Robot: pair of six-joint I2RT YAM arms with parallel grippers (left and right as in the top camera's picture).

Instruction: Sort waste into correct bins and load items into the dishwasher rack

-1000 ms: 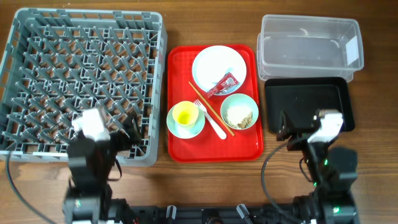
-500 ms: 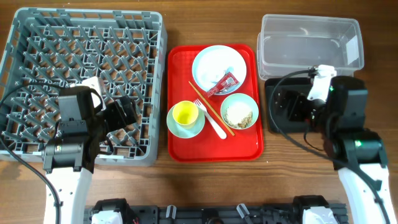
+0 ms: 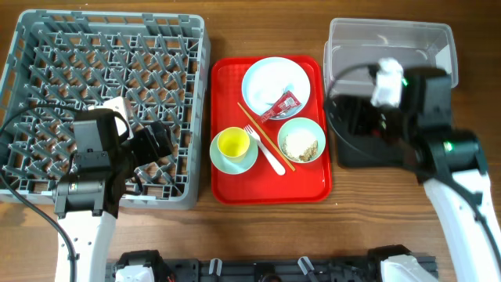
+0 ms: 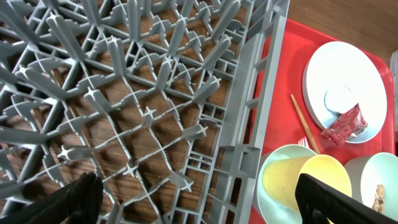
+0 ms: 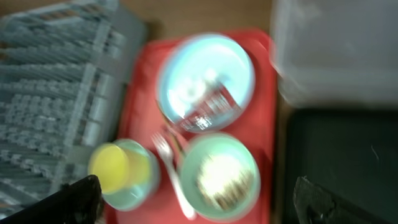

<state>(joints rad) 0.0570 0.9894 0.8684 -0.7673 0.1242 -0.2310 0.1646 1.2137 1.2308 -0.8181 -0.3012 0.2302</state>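
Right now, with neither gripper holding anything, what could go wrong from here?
1. The red sachet wrapper lies low on the plate; a pinch by the open right gripper may skid it or shove the plate.
2. The green bowl holds loose food scraps; tilting it early would probably spill them onto the red tray.
3. The chopsticks lie close beside the fork, between yellow cup and bowl; a reach there could knock them.

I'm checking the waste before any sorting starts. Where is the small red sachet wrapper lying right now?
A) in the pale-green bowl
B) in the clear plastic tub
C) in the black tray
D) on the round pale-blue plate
D: the overhead view shows the red sachet wrapper resting on the lower right part of the pale-blue plate, not in any bin or bowl.
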